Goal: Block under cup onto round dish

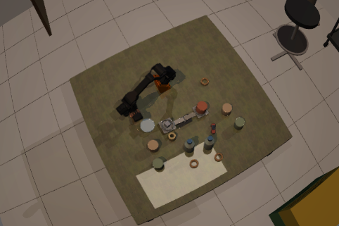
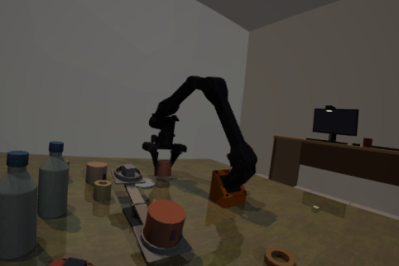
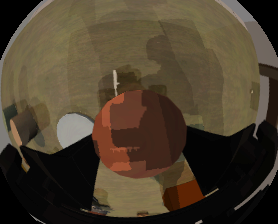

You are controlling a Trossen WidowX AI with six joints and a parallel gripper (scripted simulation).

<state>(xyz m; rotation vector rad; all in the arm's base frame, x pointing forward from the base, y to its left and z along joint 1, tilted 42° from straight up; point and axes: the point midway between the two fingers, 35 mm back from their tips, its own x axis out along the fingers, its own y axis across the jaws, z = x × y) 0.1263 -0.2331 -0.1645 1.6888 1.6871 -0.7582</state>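
My gripper point(image 1: 134, 114) point(image 2: 163, 166) point(image 3: 138, 131) is shut on a red cup point(image 2: 163, 169) point(image 3: 138, 125), held upright near table height beside the round dish point(image 1: 147, 125) point(image 2: 146, 183) point(image 3: 74, 131). Whether the cup touches the table I cannot tell. The dish is pale, bare and has no cup above it. A small grey block point(image 1: 167, 124) point(image 2: 128, 170) sits uncovered inside the ring on one end of the balance point(image 1: 179, 121) point(image 2: 135, 195). The other red cup point(image 1: 201, 107) point(image 2: 165, 224) stands on the balance's other end.
A tan cylinder point(image 1: 152, 145) point(image 2: 96, 172) and a brass ring point(image 1: 169, 137) stand near the dish. Two blue-capped bottles point(image 1: 189, 146) point(image 1: 209, 143), a toy car point(image 1: 213, 128), green cylinders point(image 1: 158, 163) point(image 1: 239, 123) and a pale sheet point(image 1: 176, 186) lie farther off.
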